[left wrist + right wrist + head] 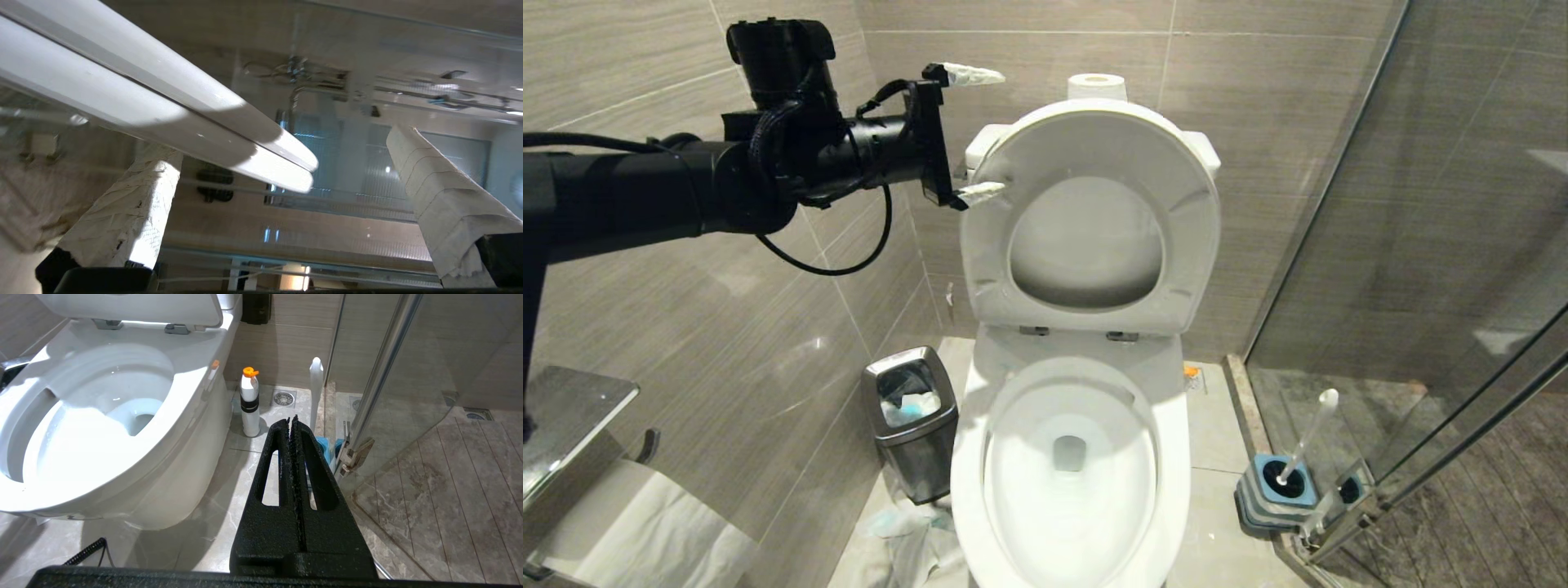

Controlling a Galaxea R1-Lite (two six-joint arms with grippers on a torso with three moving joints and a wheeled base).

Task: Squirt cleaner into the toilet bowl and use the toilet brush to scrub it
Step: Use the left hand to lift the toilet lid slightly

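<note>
Left gripper (980,135) — raised beside the upright seat and lid (1094,220), fingers spread wide, the lower fingertip (982,193) at the lid's edge, nothing held. Right gripper (291,420) — low near the floor, jaws pressed together, empty. Toilet bowl (1070,523) open, its water faintly blue. Toilet brush (1307,445) stands in its blue-topped holder (1278,490) by the glass shower door (1437,245); a white bottle with an orange cap (249,402) stands on the floor beside the toilet.

- Steel bin (913,425) on the floor at about 8 o'clock, paper inside.
- Toilet roll (1097,85) at 12 o'clock.
- Paper roll (645,531) at 8 o'clock, in the corner.
- Orange-capped bottle (249,401) standing on the floor tiles.
- Glass door (1437,245) at 3 o'clock.
</note>
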